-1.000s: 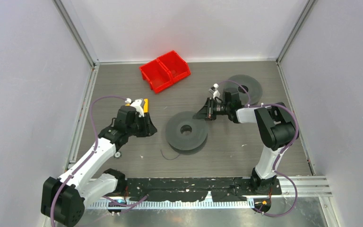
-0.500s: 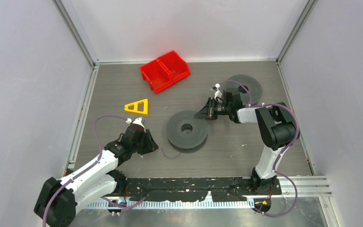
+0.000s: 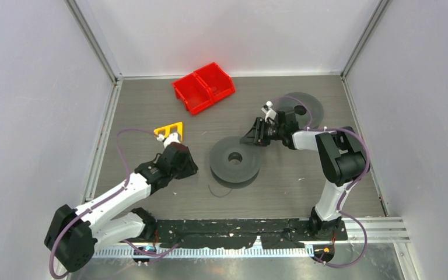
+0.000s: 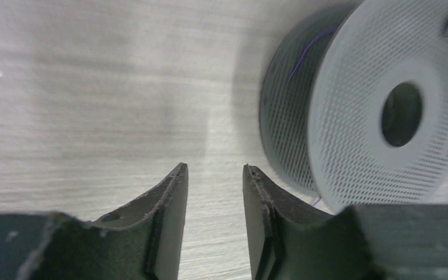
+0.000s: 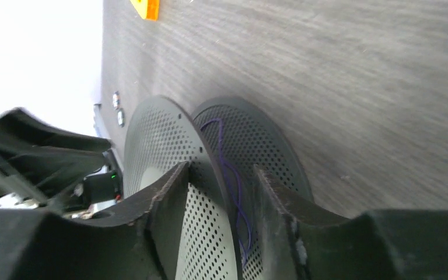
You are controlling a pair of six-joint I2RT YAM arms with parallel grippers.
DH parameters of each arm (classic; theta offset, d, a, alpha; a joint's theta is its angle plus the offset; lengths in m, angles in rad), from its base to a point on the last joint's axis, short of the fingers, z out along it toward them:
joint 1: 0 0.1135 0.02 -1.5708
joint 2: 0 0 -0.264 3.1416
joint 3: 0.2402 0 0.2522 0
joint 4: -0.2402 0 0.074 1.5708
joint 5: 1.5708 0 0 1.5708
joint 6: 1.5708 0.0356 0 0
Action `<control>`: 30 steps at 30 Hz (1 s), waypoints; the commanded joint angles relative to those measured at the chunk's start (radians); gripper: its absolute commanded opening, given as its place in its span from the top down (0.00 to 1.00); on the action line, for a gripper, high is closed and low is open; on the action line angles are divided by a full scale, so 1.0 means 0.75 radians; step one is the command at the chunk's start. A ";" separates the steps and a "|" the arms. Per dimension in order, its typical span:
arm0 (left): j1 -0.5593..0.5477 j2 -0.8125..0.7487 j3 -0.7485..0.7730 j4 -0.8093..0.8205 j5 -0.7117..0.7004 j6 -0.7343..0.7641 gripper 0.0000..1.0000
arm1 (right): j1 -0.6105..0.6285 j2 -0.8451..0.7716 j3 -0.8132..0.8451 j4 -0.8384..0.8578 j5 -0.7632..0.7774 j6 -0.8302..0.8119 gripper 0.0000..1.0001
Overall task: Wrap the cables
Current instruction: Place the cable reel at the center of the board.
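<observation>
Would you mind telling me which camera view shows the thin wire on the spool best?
The right wrist view: the wire runs close up between the two discs of the spool. The left wrist view shows only a short strand on the spool's core. The top view shows only a faint curl on the table.

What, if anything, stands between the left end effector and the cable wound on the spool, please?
Nothing visible does: only tabletop lies between the left end effector and the spool, where the cable shows between the flanges.
</observation>
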 commanded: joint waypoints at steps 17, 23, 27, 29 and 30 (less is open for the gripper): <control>0.388 -0.288 0.409 -0.362 0.009 0.678 0.51 | -0.001 -0.385 0.232 -0.747 0.544 -0.450 0.36; 0.388 -0.376 0.378 -0.442 0.034 0.794 0.52 | 0.127 -0.730 0.204 -0.819 0.617 -0.632 0.42; 0.388 -0.509 0.313 -0.467 -0.035 0.840 0.52 | 0.506 -0.838 0.177 -0.891 0.747 -0.818 0.45; 0.388 -0.576 0.296 -0.491 -0.080 0.852 0.52 | 0.650 -0.839 0.150 -0.909 0.803 -0.799 0.48; 0.388 -0.608 0.288 -0.498 -0.098 0.857 0.52 | 0.696 -0.835 0.130 -0.905 0.824 -0.789 0.50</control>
